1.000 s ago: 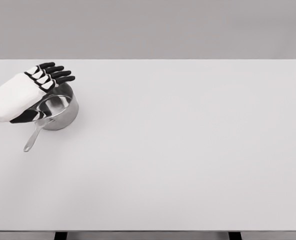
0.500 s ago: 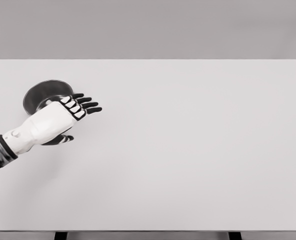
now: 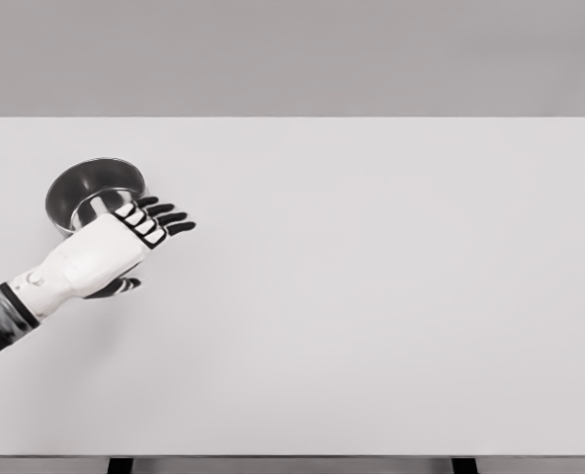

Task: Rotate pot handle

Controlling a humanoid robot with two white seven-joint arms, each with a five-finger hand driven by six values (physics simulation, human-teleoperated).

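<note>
Steel-grey and shiny, the pot [image 3: 87, 193] stands upright on the table [image 3: 372, 296], near the left edge and towards the far left corner. We see its round rim whole on the far side and its open bowl, with a bright reflection on the inner wall. Its near right part is covered by our left hand [image 3: 125, 237], and the handle is hidden from the head view, so we cannot tell which way it points.

The left hand lies just in front of the pot and overlaps its near right rim in the picture; we cannot tell whether it touches the metal. The white back of the hand faces up. The black fingers [image 3: 169, 217] are stretched out almost straight and lie close side by side, pointing towards the right edge of the table and a little towards the far edge. The thumb [image 3: 123, 287] shows dark below the palm, on the near side. The fingers close on nothing that we can see.

The left forearm [image 3: 36, 291] runs from the hand down to the left edge of the picture, white with a dark band near that edge.

The table is a pale, plain surface; two dark legs [image 3: 121, 465] show below its near edge.
</note>
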